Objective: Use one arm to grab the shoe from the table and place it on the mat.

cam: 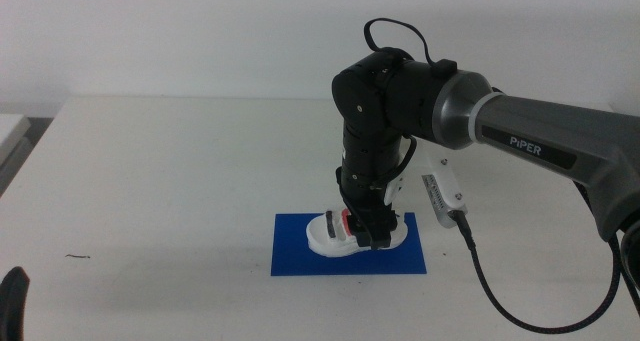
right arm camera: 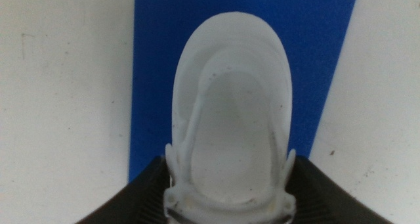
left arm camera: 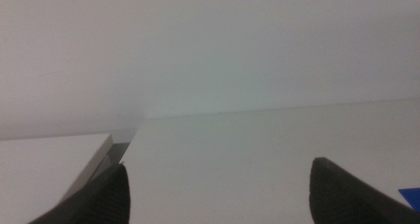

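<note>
Clamped on the shoe, the two dark jaws of my right gripper press against its white sides, one on each flank, as my right wrist view shows. Going from the biggest thing down: the table spreads wide, white and matte under everything, with a small dark speck lying near its left part. My right arm, black and grey with "PIPER" lettered on its forearm, comes in from the right of the middle view and bends steeply down over the table's centre, a black cable trailing off beside it. The mat, a flat solid-blue rectangle, lies on the table directly beneath my right gripper. The shoe sits over the mat, within its blue edges, heel pointing away from my wrist camera; whether its sole touches the mat I cannot tell. A red strap shows on it in the middle view. My left gripper waits at the table's near left corner, its jaws spread well apart with nothing between them, only white table and wall ahead.
</note>
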Motion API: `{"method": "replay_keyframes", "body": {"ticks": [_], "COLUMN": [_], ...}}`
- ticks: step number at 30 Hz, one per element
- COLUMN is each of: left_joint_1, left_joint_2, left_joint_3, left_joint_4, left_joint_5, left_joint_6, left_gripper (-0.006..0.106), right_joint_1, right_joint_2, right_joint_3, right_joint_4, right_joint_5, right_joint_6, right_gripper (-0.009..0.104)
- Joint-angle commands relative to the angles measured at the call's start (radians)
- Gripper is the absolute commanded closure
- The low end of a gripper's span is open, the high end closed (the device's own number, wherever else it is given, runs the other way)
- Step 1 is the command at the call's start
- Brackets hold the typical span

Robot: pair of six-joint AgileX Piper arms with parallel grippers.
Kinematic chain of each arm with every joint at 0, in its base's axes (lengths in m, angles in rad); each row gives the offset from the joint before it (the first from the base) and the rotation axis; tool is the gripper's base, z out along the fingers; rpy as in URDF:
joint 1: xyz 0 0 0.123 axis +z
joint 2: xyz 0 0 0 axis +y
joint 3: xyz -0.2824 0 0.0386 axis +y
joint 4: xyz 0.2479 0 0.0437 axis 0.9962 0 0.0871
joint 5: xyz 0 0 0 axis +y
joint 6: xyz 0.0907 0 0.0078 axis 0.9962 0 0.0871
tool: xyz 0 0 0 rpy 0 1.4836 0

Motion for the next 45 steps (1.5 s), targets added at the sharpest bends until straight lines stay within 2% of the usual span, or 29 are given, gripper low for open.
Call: {"method": "replay_keyframes", "body": {"ticks": [1, 7, 12, 14, 17, 18, 20, 22, 24, 26, 30, 31, 33, 35, 38, 40, 42, 45], "left_joint_1": [-0.001, -0.001, -0.001, -0.001, -0.001, -0.001, -0.001, -0.001, -0.001, -0.001, -0.001, -0.001, -0.001, -0.001, -0.001, -0.001, -0.001, -0.001], "left_joint_2": [0.005, 0.005, 0.005, 0.005, 0.005, 0.005, 0.005, 0.005, 0.005, 0.005, 0.005, 0.005, 0.005, 0.005, 0.005, 0.005, 0.005, 0.005], "left_joint_3": [0.0, 0.0, 0.0, 0.0, 0.0, 0.0, 0.0, 0.0, 0.0, 0.0, 0.0, 0.0, 0.0, 0.0, 0.0, 0.0, 0.0, 0.0], "left_joint_4": [-0.004, -0.004, -0.004, -0.004, -0.004, -0.004, -0.004, -0.004, -0.004, -0.004, -0.004, -0.004, -0.004, -0.004, -0.004, -0.004, -0.004, -0.004], "left_joint_5": [-0.012, -0.012, -0.012, -0.012, -0.012, -0.012, -0.012, -0.012, -0.012, -0.012, -0.012, -0.012, -0.012, -0.012, -0.012, -0.012, -0.012, -0.012], "left_joint_6": [-0.001, -0.001, -0.001, -0.001, -0.001, -0.001, -0.001, -0.001, -0.001, -0.001, -0.001, -0.001, -0.001, -0.001, -0.001, -0.001, -0.001, -0.001], "left_gripper": [0.007, 0.007, 0.007, 0.007, 0.007, 0.007, 0.007, 0.007, 0.007, 0.007, 0.007, 0.007, 0.007, 0.007, 0.007, 0.007, 0.007, 0.007], "right_joint_1": [-0.004, -0.011, -0.013, -0.013, -0.013, -0.013, -0.013, -0.014, -0.016, -0.016, -0.016, -0.016, -0.016, -0.016, -0.019, -0.053, -0.08, -0.114], "right_joint_2": [-0.003, 0.015, 0.043, 0.045, 0.045, 0.045, 0.039, 0.022, -0.004, -0.038, -0.123, -0.138, -0.16, -0.177, -0.2, -0.238, -0.296, -0.406], "right_joint_3": [-0.006, -0.006, -0.006, -0.006, -0.006, -0.006, -0.006, -0.006, -0.006, -0.008, -0.008, -0.008, -0.008, -0.008, 0.006, 0.062, 0.134, 0.259], "right_joint_4": [-0.017, 0.008, 0.002, 0.002, 0.002, 0.002, 0.02, 0.054, 0.056, 0.066, 0.142, 0.156, 0.18, 0.186, 0.155, 0.179, 0.118, -0.03], "right_joint_5": [-0.005, -0.031, -0.049, -0.065, -0.072, -0.063, -0.046, -0.033, -0.037, -0.035, 0.028, 0.028, 0.028, 0.028, 0.028, 0.028, 0.028, 0.028], "right_joint_6": [0.025, 0.025, 0.025, 0.025, 0.025, 0.023, -0.017, -0.122, -0.28, -0.572, -1.312, -1.453, -1.619, -1.729, -1.813, -1.831, -1.831, -1.831], "right_gripper": [0.09, 0.09, 0.09, 0.086, 0.07, 0.052, 0.036, 0.022, 0.015, 0.014, 0.014, 0.014, 0.014, 0.014, 0.014, 0.014, 0.014, 0.014]}}
